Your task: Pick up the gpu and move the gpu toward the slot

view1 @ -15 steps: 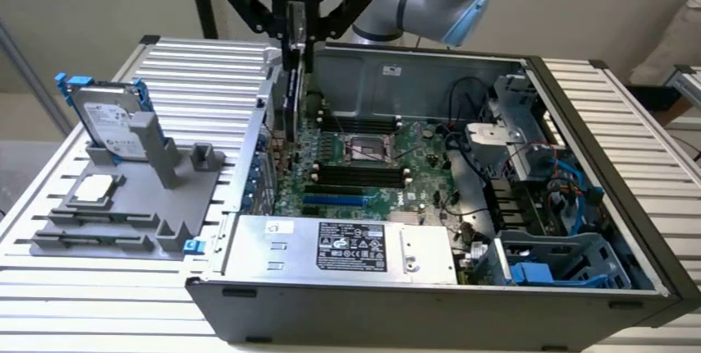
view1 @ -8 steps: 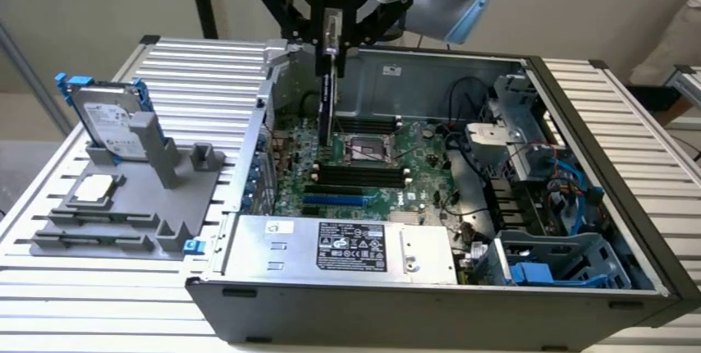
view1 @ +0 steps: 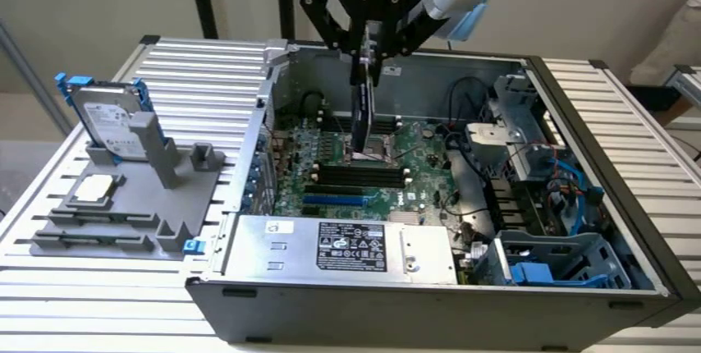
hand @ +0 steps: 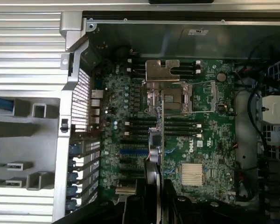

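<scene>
One tool [view1: 369,56] grips one gpu [view1: 363,111] above one motherboard [view1: 422,152].

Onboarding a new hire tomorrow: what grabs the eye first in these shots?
The gripper hangs over the open computer case, shut on the gpu, which points edge-down above the green motherboard. At the exterior view's left, a silver hard drive with blue rails stands upright in a grey fixture.
</scene>
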